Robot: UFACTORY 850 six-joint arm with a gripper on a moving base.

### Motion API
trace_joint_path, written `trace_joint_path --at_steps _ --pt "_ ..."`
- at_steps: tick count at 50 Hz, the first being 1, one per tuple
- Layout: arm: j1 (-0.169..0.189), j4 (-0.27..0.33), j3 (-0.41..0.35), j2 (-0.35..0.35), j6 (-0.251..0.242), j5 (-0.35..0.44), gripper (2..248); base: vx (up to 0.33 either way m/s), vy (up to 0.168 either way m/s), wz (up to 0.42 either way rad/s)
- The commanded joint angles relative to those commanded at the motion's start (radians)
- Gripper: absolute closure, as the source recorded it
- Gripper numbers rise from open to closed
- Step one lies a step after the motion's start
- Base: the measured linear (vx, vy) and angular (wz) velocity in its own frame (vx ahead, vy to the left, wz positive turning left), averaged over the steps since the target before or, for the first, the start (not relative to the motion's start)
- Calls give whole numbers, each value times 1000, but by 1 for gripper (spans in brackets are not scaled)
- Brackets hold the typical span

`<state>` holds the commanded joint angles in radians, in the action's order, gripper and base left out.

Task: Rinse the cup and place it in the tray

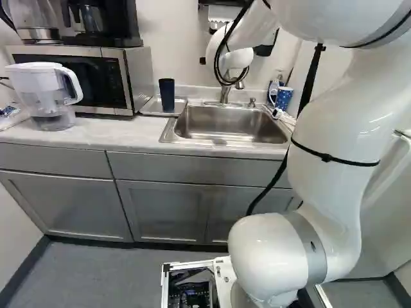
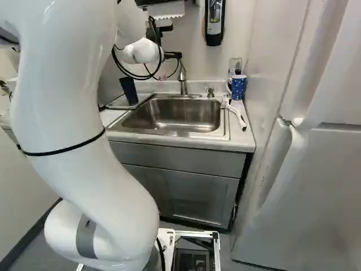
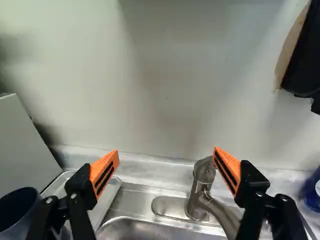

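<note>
Dark blue and probably plastic, the cup (image 1: 167, 95) stands upright on the tray (image 1: 149, 111) beside the steel sink (image 1: 228, 123); it should be light, fairly stiff and slippery if wet, best taken by opposite sides around mid-height, gently. The gripper (image 3: 165, 151) is spread wide, holding nothing. The pale table (image 1: 115, 138) also carries a microwave (image 1: 140, 70); a white fridge (image 2: 316, 186) stands at the right of the right base view.

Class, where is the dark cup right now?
In the left base view, the dark cup stands on the tray, left of the sink and right of the microwave.
</note>
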<state>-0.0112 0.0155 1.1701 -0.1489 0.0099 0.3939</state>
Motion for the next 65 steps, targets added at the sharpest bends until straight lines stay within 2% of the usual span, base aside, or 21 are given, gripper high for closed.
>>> trace_joint_path --at_steps 33,50,65 --pt "5 0 -83 79 0 -24 3 0 0 0" --pt "39 0 -149 144 0 -27 3 0 0 0" --pt "75 0 -208 203 0 -65 3 0 0 0"
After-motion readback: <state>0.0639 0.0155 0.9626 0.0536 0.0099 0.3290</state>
